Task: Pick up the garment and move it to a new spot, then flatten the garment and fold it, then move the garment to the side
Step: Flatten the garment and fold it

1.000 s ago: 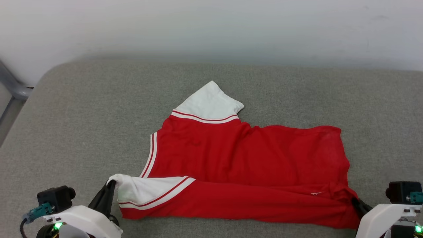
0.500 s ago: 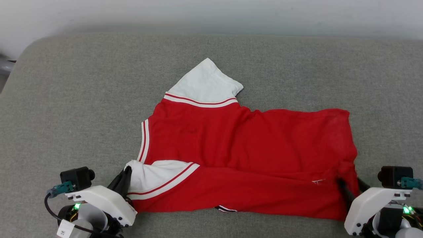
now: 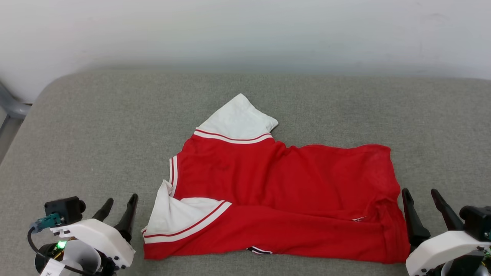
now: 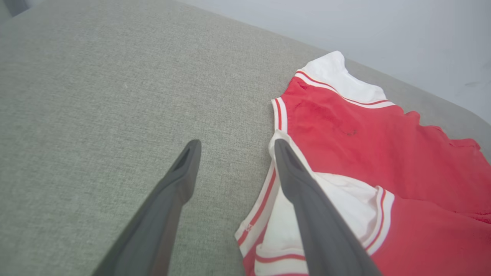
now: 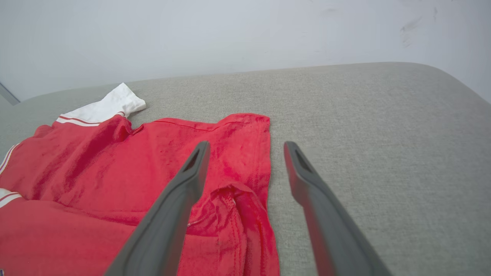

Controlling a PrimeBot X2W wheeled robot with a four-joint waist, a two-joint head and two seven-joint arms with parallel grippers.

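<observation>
In the head view the garment (image 3: 284, 199) lies part-folded on the grey cushion (image 3: 76, 134), with the left gripper (image 3: 122, 198) and right gripper (image 3: 419, 191) wide open and empty beside its near corners, probably leaving the fold to settle; the left wrist view shows the white sleeve by that gripper, and the right wrist view shows the hem corner.

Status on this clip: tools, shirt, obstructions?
Left tool open, right tool open, flanking garment. Garment on grey cushion, near edge folded over. No obstructions seen.
</observation>
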